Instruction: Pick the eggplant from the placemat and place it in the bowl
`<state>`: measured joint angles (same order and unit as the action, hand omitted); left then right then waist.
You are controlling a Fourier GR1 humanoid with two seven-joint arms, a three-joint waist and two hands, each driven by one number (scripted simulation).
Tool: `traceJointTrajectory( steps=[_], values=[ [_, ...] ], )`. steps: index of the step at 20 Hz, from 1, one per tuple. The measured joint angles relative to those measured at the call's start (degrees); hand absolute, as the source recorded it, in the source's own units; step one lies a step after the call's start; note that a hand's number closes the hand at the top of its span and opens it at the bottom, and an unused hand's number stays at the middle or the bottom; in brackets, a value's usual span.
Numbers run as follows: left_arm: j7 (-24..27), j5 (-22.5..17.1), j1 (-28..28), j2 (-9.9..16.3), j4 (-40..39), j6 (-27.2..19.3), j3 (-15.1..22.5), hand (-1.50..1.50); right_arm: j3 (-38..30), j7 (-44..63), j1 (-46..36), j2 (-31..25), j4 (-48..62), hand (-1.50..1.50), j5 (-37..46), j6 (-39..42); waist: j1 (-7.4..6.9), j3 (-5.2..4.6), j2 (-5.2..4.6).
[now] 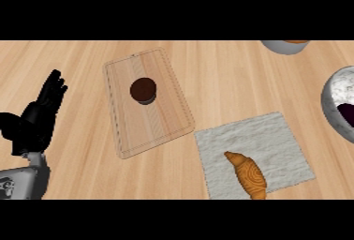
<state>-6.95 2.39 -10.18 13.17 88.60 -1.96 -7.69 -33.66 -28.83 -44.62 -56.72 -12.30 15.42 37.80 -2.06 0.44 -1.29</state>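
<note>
At the left edge, at nine o'clock, our left hand [38, 119] rests with fingers straight, holding nothing; our right hand is out of view. At three o'clock the bowl [336, 101] already shows something dark purple [346, 114] — likely the eggplant — while a croissant [247, 174] lies on the placemat [266, 140].

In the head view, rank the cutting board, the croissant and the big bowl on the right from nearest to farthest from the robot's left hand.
From the left hand, at the view's left edge:
1. Cutting board, just right of the hand.
2. Croissant, on the placemat, lower right of centre.
3. Bowl, at the far right edge.
</note>
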Motion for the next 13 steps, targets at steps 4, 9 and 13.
traceJointTrajectory(
  steps=[4, 9, 13],
  values=[
    [-0.24, -0.09, -0.07, -0.18, 0.12, -0.15, -0.06, 0.0, -1.25, 1.91, 1.91, -2.95, 1.09, -1.5, -1.66, 2.73, 0.12, 0.19, -0.18],
    [-0.29, -0.22, 0.5, -0.34, 0.5, -0.14, -0.09, 0.0, -3.02, 5.26, 3.39, -5.3, 1.88, -1.5, -4.34, 6.74, 0.36, 0.4, -0.1],
    [-0.51, -0.58, 0.27, 0.07, 0.47, 0.14, -0.54, 0.0, -4.62, 7.35, 4.08, -5.93, 1.54, -1.5, -6.78, 9.12, 0.69, 0.51, -0.04]
  ],
)
